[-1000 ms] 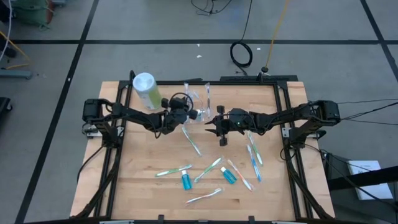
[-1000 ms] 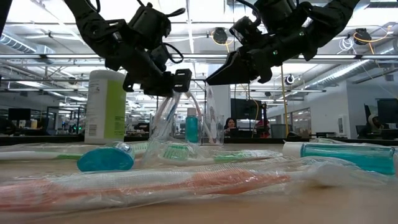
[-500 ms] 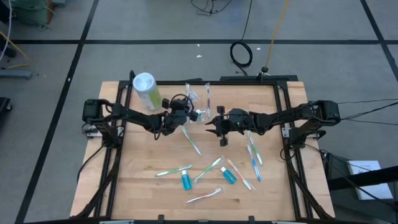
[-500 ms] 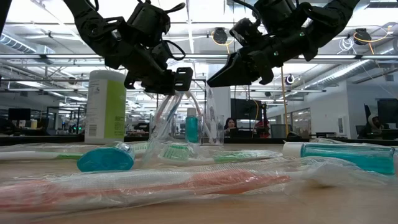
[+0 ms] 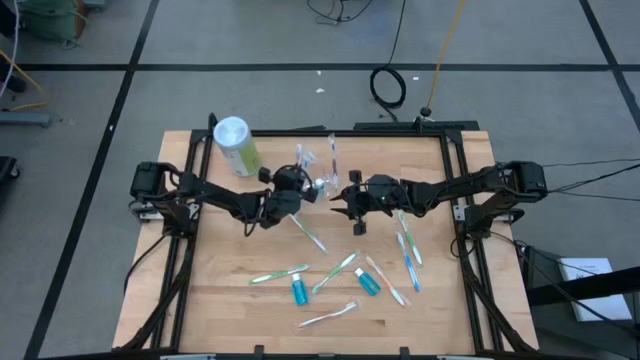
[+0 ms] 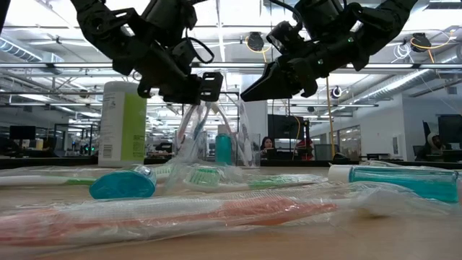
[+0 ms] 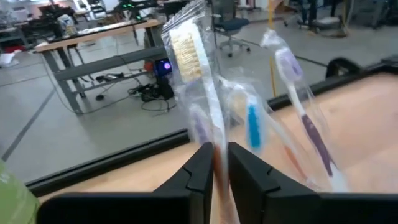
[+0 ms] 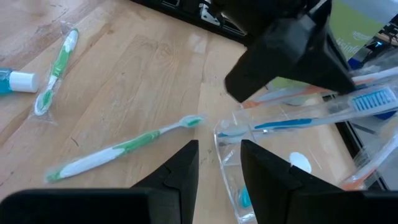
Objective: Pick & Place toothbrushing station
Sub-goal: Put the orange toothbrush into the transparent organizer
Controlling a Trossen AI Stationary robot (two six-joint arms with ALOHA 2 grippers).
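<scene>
1. Looking straight down, you find the toothbrushing station (image 5: 318, 168), a small clear holder, standing near the far edge of the bench (image 5: 220, 300), roughly midway along it, with wrapped brushes sticking up out of it.
2. Your left gripper (image 5: 297, 186) sits just beside the holder on its left-arm side. In the left wrist view its fingers (image 7: 202, 171) are drawn narrow onto a wrapped toothbrush with white bristles (image 7: 186, 56), which stands upright between them.
3. From table height, that same gripper (image 6: 201, 88) hangs above the clear holder (image 6: 206, 141), and a small blue tube with a white cap (image 6: 223, 146) shows inside the holder.
4. Your right gripper (image 5: 352, 203) hovers just beside the holder on its other side, close to the left one. Its fingers (image 8: 180, 168) stand apart with nothing between them.
5. A green canister with a white lid (image 5: 235, 146) stands upright toward the far left corner, beside the left arm.
6. A green and white toothbrush (image 5: 308, 228) lies flat just under the left gripper, toward the bench's middle.
7. Nearer the front edge you have loose wrapped brushes and two blue tubes (image 5: 298, 290) scattered, with more brushes (image 5: 408, 252) lying toward the right edge.
</scene>
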